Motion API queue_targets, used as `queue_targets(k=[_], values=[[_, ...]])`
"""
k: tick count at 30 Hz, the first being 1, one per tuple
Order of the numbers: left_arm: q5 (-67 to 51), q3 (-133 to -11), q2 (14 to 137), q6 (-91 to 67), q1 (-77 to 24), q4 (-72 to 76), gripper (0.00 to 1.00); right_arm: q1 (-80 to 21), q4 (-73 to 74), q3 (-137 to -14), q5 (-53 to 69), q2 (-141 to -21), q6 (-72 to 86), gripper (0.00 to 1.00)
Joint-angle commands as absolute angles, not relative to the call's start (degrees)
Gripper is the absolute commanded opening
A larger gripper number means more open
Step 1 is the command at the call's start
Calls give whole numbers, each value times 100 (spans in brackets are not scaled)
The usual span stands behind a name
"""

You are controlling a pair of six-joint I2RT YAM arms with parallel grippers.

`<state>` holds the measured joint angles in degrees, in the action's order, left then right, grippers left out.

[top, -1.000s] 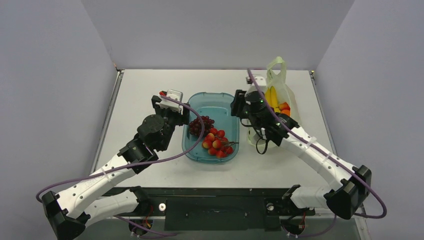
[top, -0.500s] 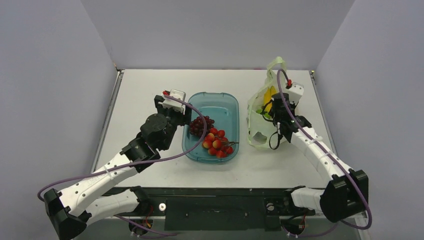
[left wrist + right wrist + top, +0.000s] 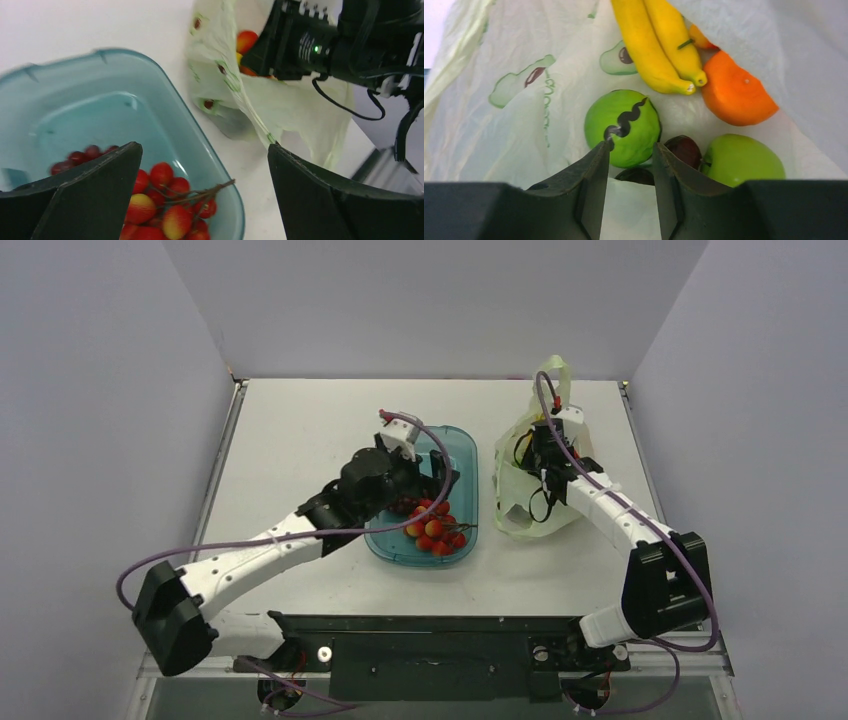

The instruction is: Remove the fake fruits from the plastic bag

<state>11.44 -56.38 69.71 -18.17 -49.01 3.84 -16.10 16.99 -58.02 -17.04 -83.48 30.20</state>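
Observation:
The pale-green plastic bag [image 3: 515, 495] lies right of the teal tray [image 3: 455, 445]. My right gripper [image 3: 540, 465] reaches into its mouth. In the right wrist view the jaws [image 3: 631, 146] stand a little apart with only bag film between them, tips just short of a round green fruit [image 3: 626, 125]. Around it lie the yellow bananas [image 3: 659, 45], an orange [image 3: 734, 95], a green apple [image 3: 741, 157] and a dark plum [image 3: 684, 147]. My left gripper [image 3: 440, 475] is wide open and empty above the red cluster [image 3: 160, 200] in the tray [image 3: 100, 100].
A dark maroon grape bunch [image 3: 85, 152] lies in the tray beside the red cluster [image 3: 437, 530]. The bag [image 3: 300, 110] and the right wrist show beyond the tray in the left wrist view. Grey walls close in the table on three sides.
My left arm swung right from beside the tray's left edge to over the tray. My right gripper moved from the tray's right edge into the bag's mouth.

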Motion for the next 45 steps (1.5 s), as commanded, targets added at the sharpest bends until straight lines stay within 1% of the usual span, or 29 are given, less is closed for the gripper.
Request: queue_targets(k=[1,5,7,11,15,17,18,19,20,21,22,23,24,25,26,32,36,38,40,42,43,45], values=[[-426,-5841,7990,-3645,-4907,1217,97,-1555,1420,-5608,-1193,-7972,3154,34],[-1052,-5885,8865,-4548,-4897,2037,97,-1456,1363,-5412,-904,-7862,3225,34],[-1478,-5877,9290,-4982,-4891,2838,97,-1406,1344,-5344,-802,-7776,3243,34],[-1994,-5973,10030,-5726,-4946,3824,97,-1324,1254,-5205,-664,-7690,3304,34],[-2150,-6260,10620,-6067,-5058,3996,96,-1300,1229,-5119,-545,-7660,3350,34],[-2120,-6353,10817,-6133,-5086,3836,86,-1301,1230,-5066,-469,-7593,3383,34],[-2110,-6367,10891,-6147,-5092,3777,72,-1301,1230,-5038,-442,-7558,3397,34],[-2107,-6360,10899,-6162,-5105,3693,66,-1296,1230,-4975,-437,-7479,3399,34],[-2076,-6335,10866,-6148,-5119,3644,48,-1299,1219,-4931,-456,-7440,3407,34],[-2027,-6301,10816,-6055,-5156,3352,37,-1296,1221,-4821,-474,-7353,3409,34],[-1851,-6297,10687,-5972,-5179,3126,20,-1298,1206,-4762,-518,-7306,3416,34],[-1787,-6239,10604,-5767,-5232,2720,16,-1296,1192,-4601,-554,-7219,3422,34],[-1690,-6200,10458,-5678,-5257,2564,9,-1298,1155,-4520,-587,-7169,3442,34],[-1645,-6094,10375,-5546,-5298,2267,6,-1294,1136,-4331,-597,-7081,3461,34],[-1578,-5969,10227,-5460,-5330,2140,0,-1293,1064,-4222,-542,-7052,3528,34],[-1132,-5715,9853,-5094,-5432,867,0,-1286,547,-3336,149,-7050,3938,32],[-1013,-5995,10027,-4844,-5506,297,0,-1226,516,-3368,350,-7165,3951,25],[-957,-6048,10075,-4793,-5574,246,0,-1154,634,-3493,334,-7042,3902,24],[-876,-6050,10069,-4775,-5641,275,0,-1136,742,-3645,221,-6834,3822,25],[-830,-6077,10043,-4765,-5672,280,0,-1134,798,-3782,68,-6643,3754,30],[-832,-6093,10043,-4757,-5685,281,0,-1134,819,-3834,-169,-6600,3744,34],[-869,-6146,10057,-4755,-5698,304,0,-1128,809,-3985,-376,-6553,3728,40]])
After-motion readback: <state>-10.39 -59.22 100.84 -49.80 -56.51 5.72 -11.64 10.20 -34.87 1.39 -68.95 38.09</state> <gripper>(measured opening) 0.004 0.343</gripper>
